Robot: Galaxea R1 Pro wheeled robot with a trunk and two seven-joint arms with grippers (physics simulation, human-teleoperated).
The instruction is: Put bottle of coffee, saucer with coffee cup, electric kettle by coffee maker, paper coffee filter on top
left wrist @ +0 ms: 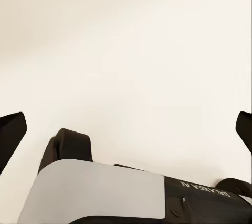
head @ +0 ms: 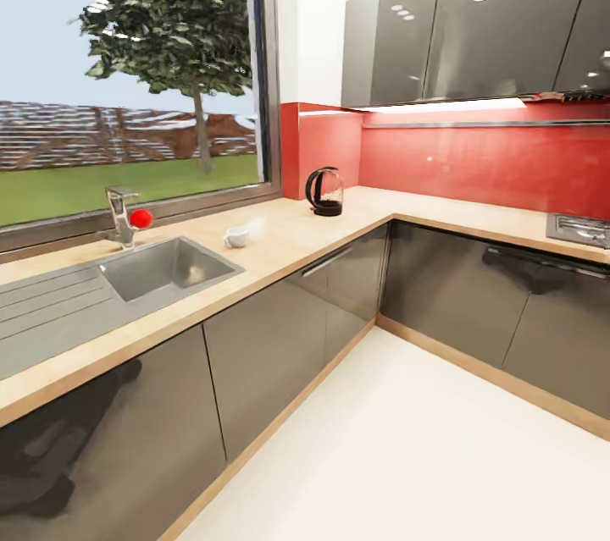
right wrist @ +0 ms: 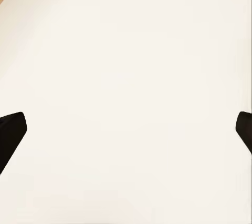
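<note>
- Along the L-shaped countertop (head: 280,240), under the window, is where all the action will be. No coffee maker anywhere on the stretch I can see, so I'd say the station is barely started.
- Sink (head: 165,266) is set into the counter's left run, with the tap and its red knob at the back edge by the window.
- Electric kettle (head: 325,190) stands upright in the counter's inner corner, against the red backsplash. It probably has to move once the coffee maker's spot is known.
- Small white coffee cup (head: 238,235) sits near the sink's right edge, well apart from the kettle. No saucer is under it.
- Coffee bottle, filter, shelf: still to find.
- Left gripper (left wrist: 126,129) and right gripper (right wrist: 126,129) both point at bare pale floor, fingers spread wide, holding nothing.
</note>
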